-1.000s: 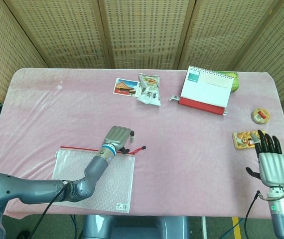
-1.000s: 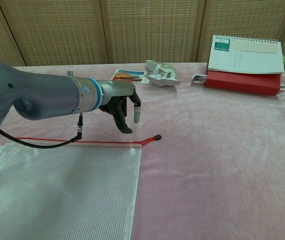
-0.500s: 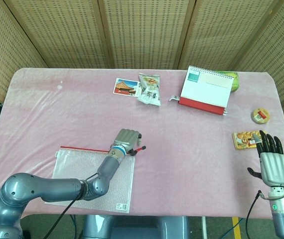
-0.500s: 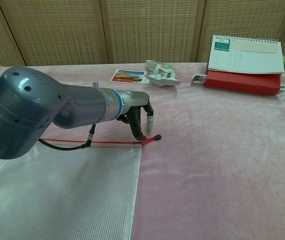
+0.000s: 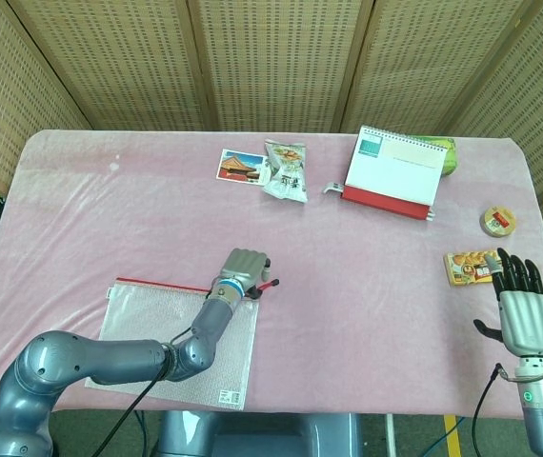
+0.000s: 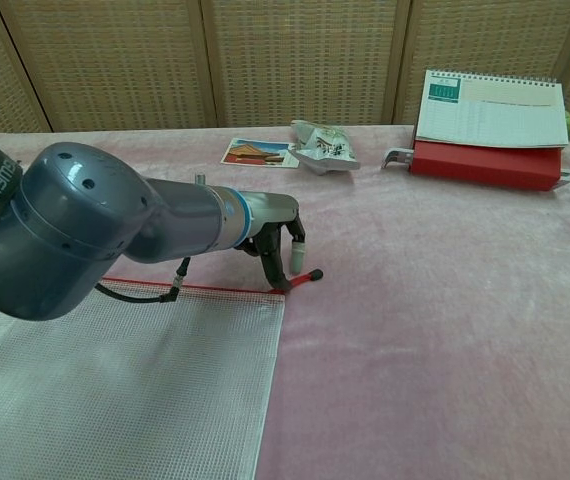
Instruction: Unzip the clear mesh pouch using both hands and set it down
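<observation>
The clear mesh pouch (image 5: 181,343) (image 6: 115,380) lies flat at the table's front left, its red zipper along the far edge. A red zipper pull (image 5: 270,284) (image 6: 307,276) with a black tip sticks out to the right of the pouch's corner. My left hand (image 5: 241,271) (image 6: 265,235) is curled down over that corner, fingertips (image 6: 273,272) on the zipper's end. Whether they pinch the pull is hidden. My right hand (image 5: 522,309) hovers far off at the front right, fingers spread and holding nothing; the chest view does not show it.
A desk calendar (image 5: 391,176) (image 6: 490,125) stands at the back right. A snack bag (image 5: 286,171) (image 6: 325,145) and a postcard (image 5: 243,167) lie at the back middle. A tape roll (image 5: 497,221) and an orange packet (image 5: 467,267) sit just beyond my right hand.
My left hand moved right along the zipper and came down onto its end by the pull. My right hand drifted slightly to the right.
</observation>
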You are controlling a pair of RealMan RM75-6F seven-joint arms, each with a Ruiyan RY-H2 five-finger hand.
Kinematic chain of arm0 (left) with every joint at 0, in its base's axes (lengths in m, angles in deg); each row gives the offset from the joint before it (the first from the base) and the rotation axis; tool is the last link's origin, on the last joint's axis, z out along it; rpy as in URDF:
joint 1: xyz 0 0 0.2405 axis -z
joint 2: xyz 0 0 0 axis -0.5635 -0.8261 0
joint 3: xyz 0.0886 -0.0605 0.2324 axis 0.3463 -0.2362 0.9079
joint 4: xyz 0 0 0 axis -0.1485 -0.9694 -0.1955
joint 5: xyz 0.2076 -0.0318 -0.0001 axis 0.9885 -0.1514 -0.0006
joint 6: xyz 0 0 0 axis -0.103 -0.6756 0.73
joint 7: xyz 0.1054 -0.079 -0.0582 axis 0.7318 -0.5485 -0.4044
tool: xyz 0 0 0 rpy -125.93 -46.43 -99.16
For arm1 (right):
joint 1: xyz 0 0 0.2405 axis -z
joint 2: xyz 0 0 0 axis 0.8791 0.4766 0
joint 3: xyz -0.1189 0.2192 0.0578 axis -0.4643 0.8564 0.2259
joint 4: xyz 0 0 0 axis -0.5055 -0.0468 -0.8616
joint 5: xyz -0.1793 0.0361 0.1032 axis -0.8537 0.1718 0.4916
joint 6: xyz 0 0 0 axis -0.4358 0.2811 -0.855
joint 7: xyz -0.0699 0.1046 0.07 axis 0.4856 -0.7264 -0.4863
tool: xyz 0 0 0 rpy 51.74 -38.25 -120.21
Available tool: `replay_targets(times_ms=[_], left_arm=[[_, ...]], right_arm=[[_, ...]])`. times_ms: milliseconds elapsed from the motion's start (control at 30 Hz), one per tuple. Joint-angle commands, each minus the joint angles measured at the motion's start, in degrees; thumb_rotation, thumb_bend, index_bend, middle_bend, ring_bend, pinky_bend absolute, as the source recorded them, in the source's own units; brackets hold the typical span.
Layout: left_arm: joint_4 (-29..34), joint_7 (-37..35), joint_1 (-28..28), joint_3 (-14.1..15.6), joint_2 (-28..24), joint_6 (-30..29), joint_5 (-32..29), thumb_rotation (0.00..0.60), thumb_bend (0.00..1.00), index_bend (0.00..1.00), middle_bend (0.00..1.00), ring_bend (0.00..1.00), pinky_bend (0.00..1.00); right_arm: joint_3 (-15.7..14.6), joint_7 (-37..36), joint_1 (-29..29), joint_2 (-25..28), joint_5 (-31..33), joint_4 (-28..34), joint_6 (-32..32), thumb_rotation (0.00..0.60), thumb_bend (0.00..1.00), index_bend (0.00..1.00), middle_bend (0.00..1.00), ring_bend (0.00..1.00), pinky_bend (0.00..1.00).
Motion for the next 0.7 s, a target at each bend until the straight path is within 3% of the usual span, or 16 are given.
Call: replay_targets(times_ms=[33, 300, 700], left_arm=[[-0.16, 0.05, 0.11, 0.18, 0.15, 0.23, -0.13, 0.600, 0.34, 0.49, 1.00, 0.89, 0.98], [-1.19, 0.12, 0.40, 0.43, 0.97, -0.23, -0.49, 0.600, 0.34, 0.52, 1.00, 0.89, 0.98], [-0.80, 0.50, 0.56, 0.31, 1.37, -1.18, -0.27, 0.600, 0.45, 0.58, 1.00, 0.89, 0.98]], right_arm=[[-0.01, -0.12, -0.04, 0.05, 0.04, -0.06, 0.09, 0.600, 0.00, 0.00, 0.00, 0.00, 0.00], [0.01, -0.79, -0.09, 0.28, 0.03, -0.05, 0.13, 0.600, 0.00, 0.00, 0.00, 0.00, 0.00], [-0.08, -1.45, -0.04, 0.66, -0.29, 0.28, -0.11, 0.600, 0.00, 0.00, 0.00, 0.00, 0.00]])
